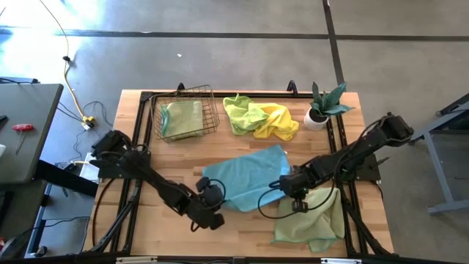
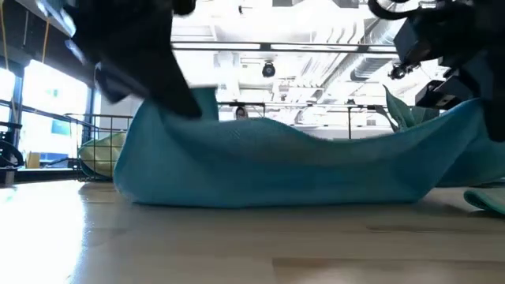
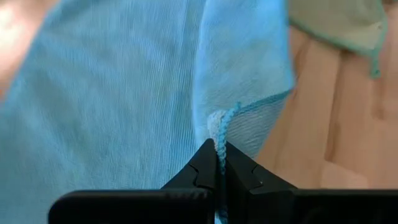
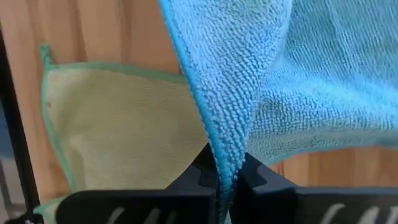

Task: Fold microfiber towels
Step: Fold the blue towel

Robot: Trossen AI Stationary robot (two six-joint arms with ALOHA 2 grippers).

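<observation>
I am working in what looks like a robotics lab or industrial workshop. My wooden table (image 1: 242, 235) stands on a bare grey concrete floor (image 1: 220, 51) marked with dark lines. A yellow cable (image 1: 67, 73) trails across it. Overhead I see exposed ducts (image 2: 355, 35), bright ceiling lights and tall windows (image 2: 31, 118).

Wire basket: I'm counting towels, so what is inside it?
The wire basket holds pale sage green towel, seemingly folded. How many layers lie there, or anything beneath, cannot be seen.
</observation>
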